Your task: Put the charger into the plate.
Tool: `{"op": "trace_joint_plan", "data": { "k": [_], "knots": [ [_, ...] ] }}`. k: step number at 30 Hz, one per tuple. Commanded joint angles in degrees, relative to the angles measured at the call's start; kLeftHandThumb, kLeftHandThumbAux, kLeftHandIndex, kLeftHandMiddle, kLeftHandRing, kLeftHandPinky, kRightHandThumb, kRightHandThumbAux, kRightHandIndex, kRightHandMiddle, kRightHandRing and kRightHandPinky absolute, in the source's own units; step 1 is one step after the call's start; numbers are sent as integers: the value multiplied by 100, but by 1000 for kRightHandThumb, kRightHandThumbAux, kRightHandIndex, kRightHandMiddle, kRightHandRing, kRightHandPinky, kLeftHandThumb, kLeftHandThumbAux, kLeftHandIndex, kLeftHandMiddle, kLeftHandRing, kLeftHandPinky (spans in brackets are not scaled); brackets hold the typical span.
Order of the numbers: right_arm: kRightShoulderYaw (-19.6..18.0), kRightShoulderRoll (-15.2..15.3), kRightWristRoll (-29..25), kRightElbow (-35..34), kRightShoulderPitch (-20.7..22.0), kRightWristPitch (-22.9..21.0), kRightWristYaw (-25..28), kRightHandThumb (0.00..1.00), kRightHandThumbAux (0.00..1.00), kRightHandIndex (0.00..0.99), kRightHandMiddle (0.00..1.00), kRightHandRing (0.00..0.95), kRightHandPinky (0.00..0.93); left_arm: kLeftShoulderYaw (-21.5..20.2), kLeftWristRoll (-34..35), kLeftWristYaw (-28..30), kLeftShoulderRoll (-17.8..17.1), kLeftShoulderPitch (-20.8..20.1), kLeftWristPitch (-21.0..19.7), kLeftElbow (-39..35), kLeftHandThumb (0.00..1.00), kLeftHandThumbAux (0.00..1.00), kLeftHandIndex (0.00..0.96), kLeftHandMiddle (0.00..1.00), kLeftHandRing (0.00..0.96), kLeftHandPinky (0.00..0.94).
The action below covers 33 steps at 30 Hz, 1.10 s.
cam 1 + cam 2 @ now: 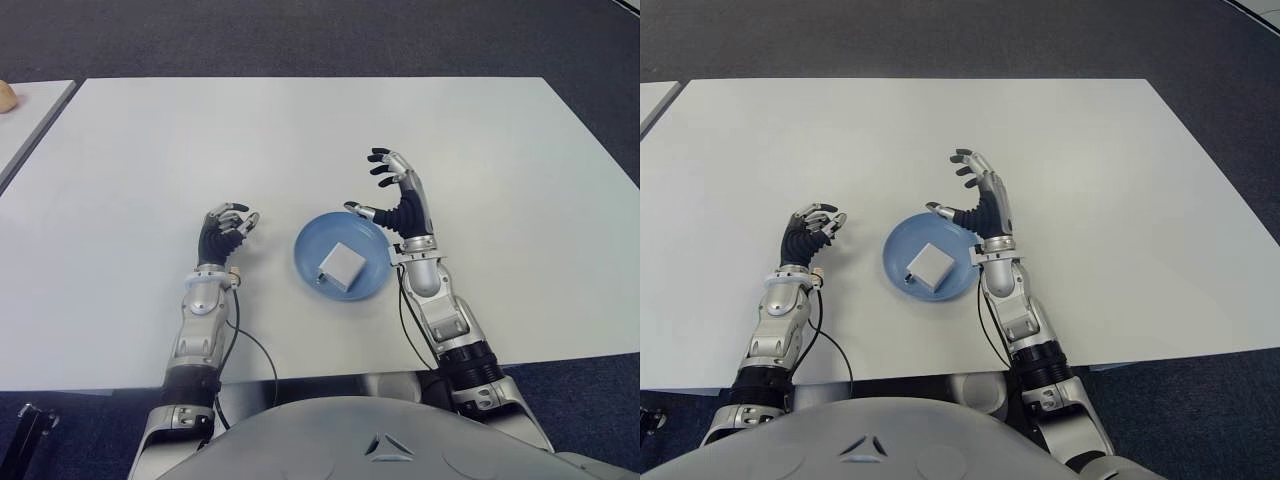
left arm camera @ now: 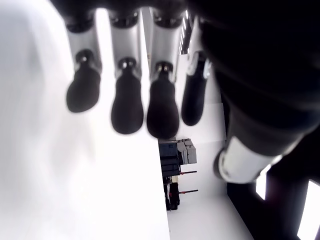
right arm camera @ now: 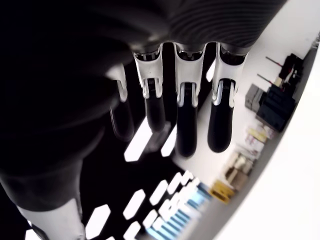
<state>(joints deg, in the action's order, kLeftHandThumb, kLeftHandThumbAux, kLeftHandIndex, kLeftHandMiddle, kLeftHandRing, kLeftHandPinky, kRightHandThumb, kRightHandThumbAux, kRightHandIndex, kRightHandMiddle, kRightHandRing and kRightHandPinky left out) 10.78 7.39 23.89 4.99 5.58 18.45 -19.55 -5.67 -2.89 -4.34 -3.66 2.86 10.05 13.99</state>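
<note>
A white cube-shaped charger [image 1: 342, 265] lies inside the blue plate [image 1: 310, 250] near the table's front middle. My right hand [image 1: 395, 190] is raised just right of the plate's far rim, fingers spread and holding nothing; its wrist view shows straight fingers [image 3: 186, 125] with empty space between them. My left hand [image 1: 228, 225] shows to the left of the plate, fingers loosely curled over the tabletop, with nothing in them in its wrist view [image 2: 127, 107].
The white table [image 1: 300, 140] stretches wide behind and to both sides of the plate. A second white table edge [image 1: 25, 120] stands at the far left. Dark carpet surrounds the tables.
</note>
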Motion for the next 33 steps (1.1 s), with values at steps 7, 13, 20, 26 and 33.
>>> {"op": "trace_joint_plan", "data": {
  "k": [7,13,20,26,33],
  "knots": [
    [-617,-124,-440,547,6,526,-294,706,732,411,411,422,442,14,-35,-40,-6,-23,1,108,706,717,436,734,725,726],
    [-845,-321,-779,454,-115,381,-223,705,732,416,411,425,437,23,-42,-43,2,-9,-4,95,706,717,436,737,727,732],
    [-1183,-380,-1351,916,-116,391,69,703,733,419,436,442,457,28,-8,5,-1,16,8,81,705,717,436,734,722,723],
    [-1301,-346,-1658,1122,-134,203,491,704,734,418,454,457,474,18,0,-3,2,28,15,85,706,717,435,728,713,711],
    [-1235,-256,-1761,1024,-259,-200,1046,702,735,417,463,484,508,11,-10,-20,2,20,33,125,707,717,436,728,715,718]
  ]
}}
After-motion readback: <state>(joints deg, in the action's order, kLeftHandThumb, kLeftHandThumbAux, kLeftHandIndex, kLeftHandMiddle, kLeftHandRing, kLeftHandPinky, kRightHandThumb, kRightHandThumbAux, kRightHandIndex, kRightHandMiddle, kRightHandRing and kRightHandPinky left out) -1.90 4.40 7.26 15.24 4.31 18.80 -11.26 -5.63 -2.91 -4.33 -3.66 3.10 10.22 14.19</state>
